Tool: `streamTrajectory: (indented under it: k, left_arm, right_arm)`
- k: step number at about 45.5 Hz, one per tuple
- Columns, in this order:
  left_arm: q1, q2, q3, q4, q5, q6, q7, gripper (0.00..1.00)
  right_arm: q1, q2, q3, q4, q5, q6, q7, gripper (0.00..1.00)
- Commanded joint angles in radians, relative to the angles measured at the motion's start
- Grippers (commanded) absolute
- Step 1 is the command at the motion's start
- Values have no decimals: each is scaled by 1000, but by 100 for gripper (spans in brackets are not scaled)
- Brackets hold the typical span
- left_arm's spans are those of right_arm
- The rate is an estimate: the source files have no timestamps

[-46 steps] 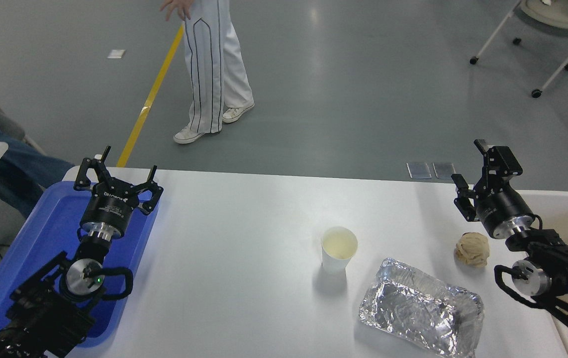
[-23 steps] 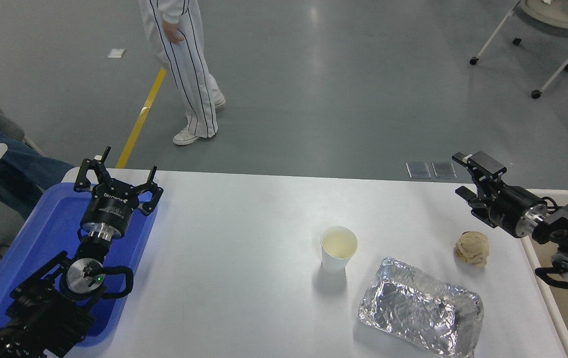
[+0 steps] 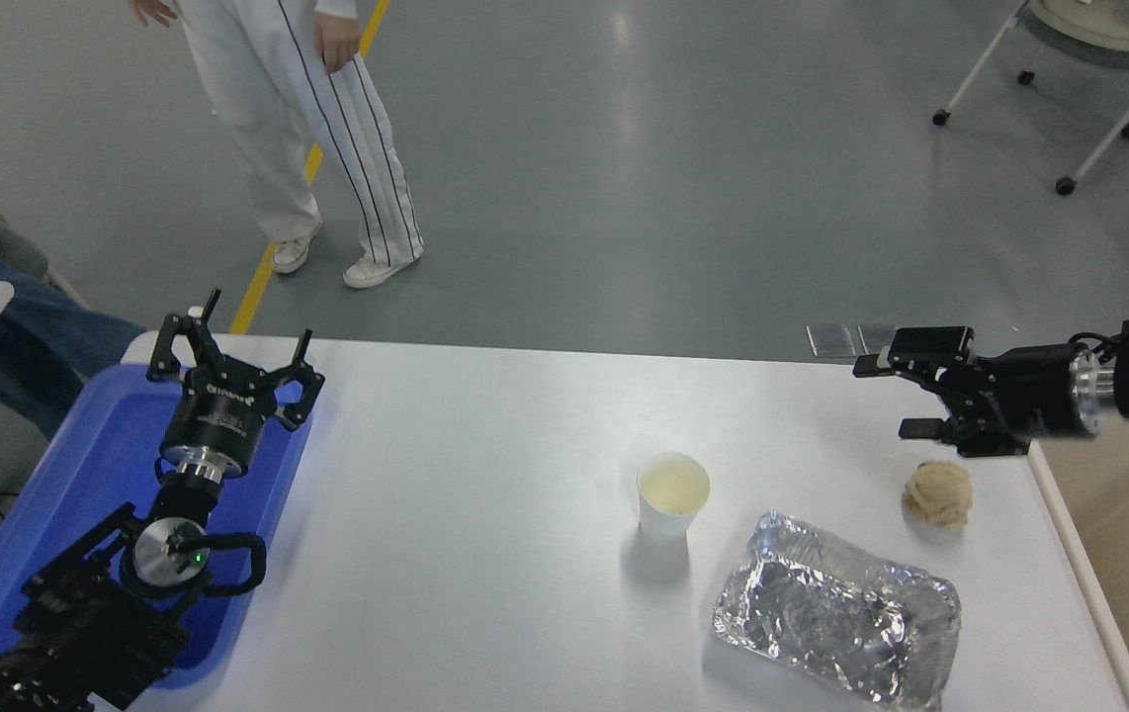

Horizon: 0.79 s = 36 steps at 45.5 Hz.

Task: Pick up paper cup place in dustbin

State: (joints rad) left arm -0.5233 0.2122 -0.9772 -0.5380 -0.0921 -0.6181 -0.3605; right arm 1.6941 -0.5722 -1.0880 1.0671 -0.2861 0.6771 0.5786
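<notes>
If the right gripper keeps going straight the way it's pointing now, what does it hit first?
Probably the table top. The right gripper, open, points down and left along the table's far edge. The paper cup and paper ball sit nearer the camera, off that line. Its height is unclear, so where it would touch the table is a guess.

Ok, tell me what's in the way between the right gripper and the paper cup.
Nothing visible. The right gripper hovers open over the table's far right, and bare white table lies between it and the paper cup. The crumpled paper ball and the foil tray sit nearer the camera, off that line.
</notes>
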Motion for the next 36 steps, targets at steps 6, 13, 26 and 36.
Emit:
streamTrajectory:
  k: [6, 13, 26, 36]
  left_arm:
    - [0, 0, 0, 1, 0, 0, 0, 100]
    - [0, 0, 0, 0, 0, 0, 0, 100]
    - [0, 0, 0, 1, 0, 0, 0, 100]
    - [0, 0, 0, 1, 0, 0, 0, 100]
  right_arm:
    - [283, 297, -130, 54, -94, 108, -6, 100]
    - [334, 347, -132, 59, -125, 108, -19, 100]
    - [490, 411, -132, 126, -140, 108, -187, 100]
    - [576, 475, -148, 131, -142, 108, -206, 100]
